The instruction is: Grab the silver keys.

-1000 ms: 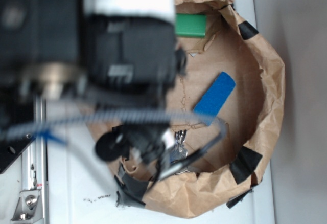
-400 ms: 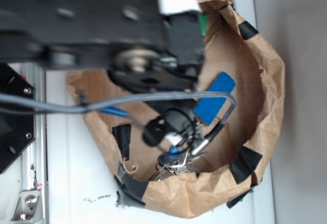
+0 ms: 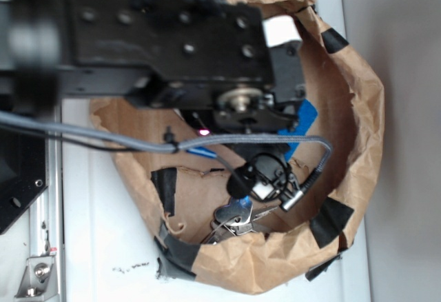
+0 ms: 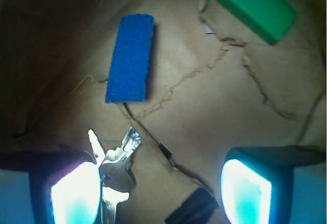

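Note:
The silver keys (image 4: 116, 158) lie on the brown paper floor, just inside my left finger pad (image 4: 76, 193) and touching or nearly touching it. My gripper (image 4: 161, 193) is open, with the jaws wide apart and nothing held between them. In the exterior view the keys (image 3: 238, 220) lie near the paper wall's near rim, just below the black arm (image 3: 207, 54), which hides the fingers. The blue block (image 4: 130, 58) lies farther ahead, and a corner of it shows in the exterior view (image 3: 305, 116). The green block (image 4: 255, 9) lies at the far right.
A brown paper bag with a rolled-down rim (image 3: 362, 109) forms a bowl around everything. Black tape patches (image 3: 331, 220) sit on its wall, and one (image 4: 191, 208) lies between my fingers. The paper floor has tears (image 4: 179, 78). A grey cable (image 3: 227, 140) loops under the arm.
The arm has moved right, deeper over the bag, and now covers the green block and most of the blue block in the exterior view. The keys have moved.

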Robot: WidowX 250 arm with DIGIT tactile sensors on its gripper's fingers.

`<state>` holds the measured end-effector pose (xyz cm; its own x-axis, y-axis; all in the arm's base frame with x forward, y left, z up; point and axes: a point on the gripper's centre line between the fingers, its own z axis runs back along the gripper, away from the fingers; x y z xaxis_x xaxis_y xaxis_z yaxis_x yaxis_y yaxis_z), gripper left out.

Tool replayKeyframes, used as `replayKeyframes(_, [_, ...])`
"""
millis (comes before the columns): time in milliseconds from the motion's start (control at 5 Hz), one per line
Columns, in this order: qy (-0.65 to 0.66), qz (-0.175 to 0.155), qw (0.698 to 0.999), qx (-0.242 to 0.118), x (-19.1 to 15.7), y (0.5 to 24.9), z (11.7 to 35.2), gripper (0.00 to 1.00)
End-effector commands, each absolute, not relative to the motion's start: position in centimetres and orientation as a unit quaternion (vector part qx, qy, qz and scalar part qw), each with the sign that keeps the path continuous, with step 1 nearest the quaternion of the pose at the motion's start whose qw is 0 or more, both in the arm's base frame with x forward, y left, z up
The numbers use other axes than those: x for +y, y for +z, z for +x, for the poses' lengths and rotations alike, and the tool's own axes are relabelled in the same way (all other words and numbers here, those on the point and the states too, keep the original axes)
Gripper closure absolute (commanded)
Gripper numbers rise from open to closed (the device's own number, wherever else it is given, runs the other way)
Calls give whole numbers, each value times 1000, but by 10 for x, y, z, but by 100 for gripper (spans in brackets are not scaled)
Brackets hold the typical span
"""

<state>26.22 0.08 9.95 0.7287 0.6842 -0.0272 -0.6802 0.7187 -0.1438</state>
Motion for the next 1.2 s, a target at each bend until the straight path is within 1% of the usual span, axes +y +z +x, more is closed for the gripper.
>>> replayKeyframes(0, [376,-101,921,-11,-17,94,271,0])
replayKeyframes(200, [374,-137,917,13,-33,95,262,0])
replayKeyframes(400, [366,-155,917,31,-42,96,258,0])
replayKeyframes(600, [349,-169,921,33,-45,94,252,0])
replayKeyframes(1000, [349,-169,921,33,-45,94,252,0])
